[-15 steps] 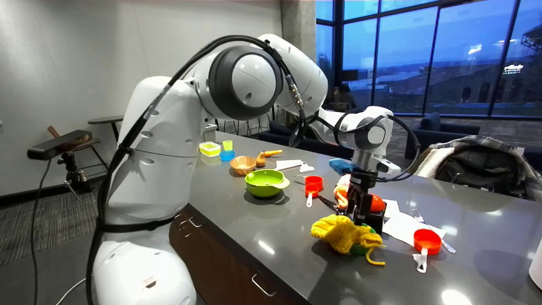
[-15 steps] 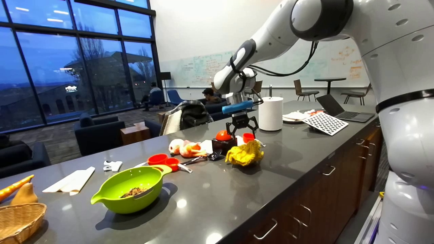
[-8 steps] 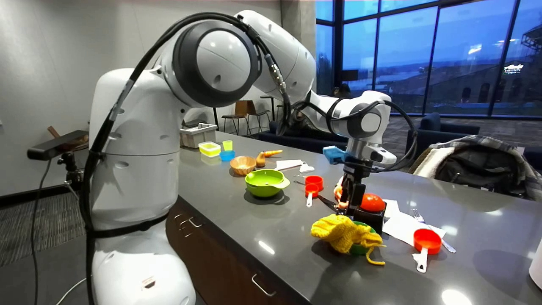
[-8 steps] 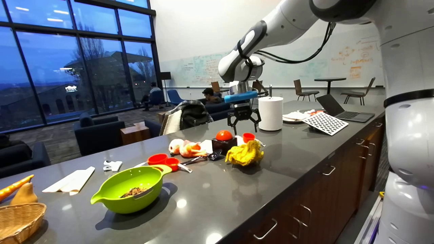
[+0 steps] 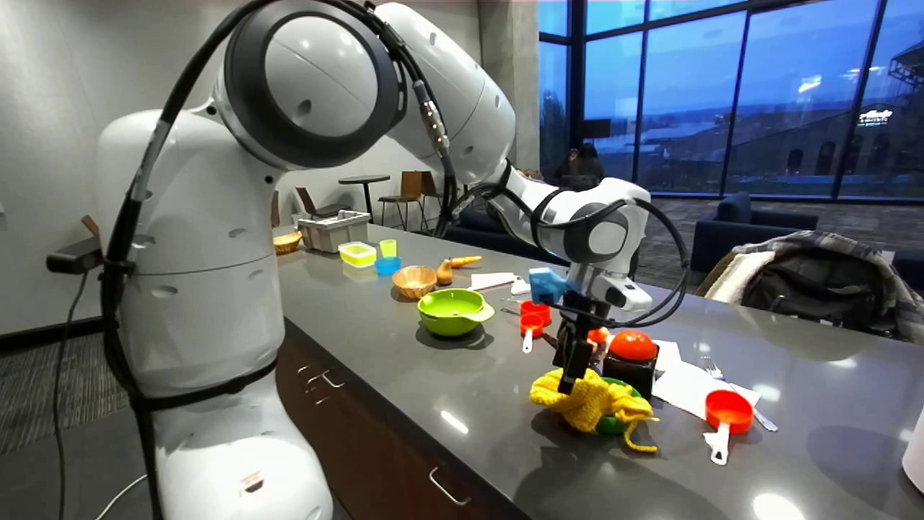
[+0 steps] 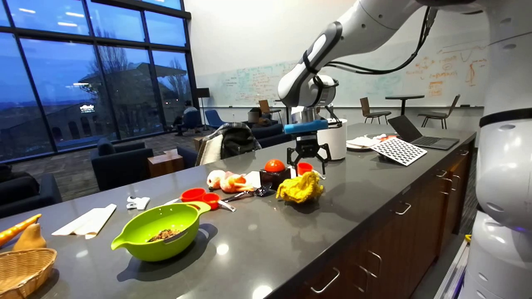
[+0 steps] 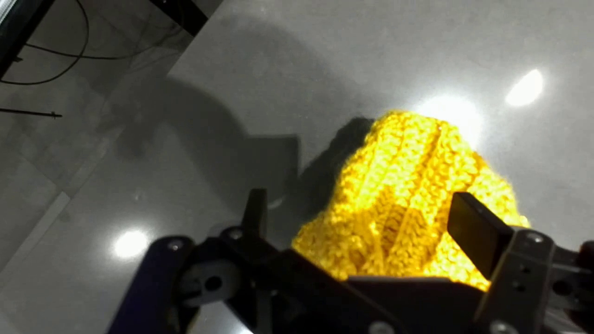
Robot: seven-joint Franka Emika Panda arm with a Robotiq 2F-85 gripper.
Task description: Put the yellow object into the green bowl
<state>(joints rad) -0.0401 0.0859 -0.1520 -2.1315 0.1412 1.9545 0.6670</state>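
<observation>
The yellow object, a crumpled knitted piece point(image 5: 583, 406), lies on the dark counter, with something green partly hidden beneath it. It also shows in an exterior view point(image 6: 300, 189) and in the wrist view point(image 7: 408, 162). My gripper point(image 6: 309, 168) is open and empty, close above the yellow piece. In the wrist view my gripper point(image 7: 357, 204) has its fingers wide apart, with the yellow piece below and between them, shifted toward the right finger. Whether a fingertip touches it I cannot tell. The green bowl point(image 5: 449, 323) stands apart, upright; small brown bits lie inside the bowl point(image 6: 149, 251).
A black box point(image 5: 626, 374) with a red ball point(image 5: 634, 345) stands right beside the yellow piece. Red measuring cups point(image 5: 535, 312) lie between it and the bowl. Another red cup point(image 5: 728, 412) and a paper towel roll point(image 6: 338, 139) stand farther along the counter.
My gripper has moved away from the black box toward the robot's base, rising a little and then lowering over the yellow piece. It stays open. The yellow piece and bowl have not moved.
</observation>
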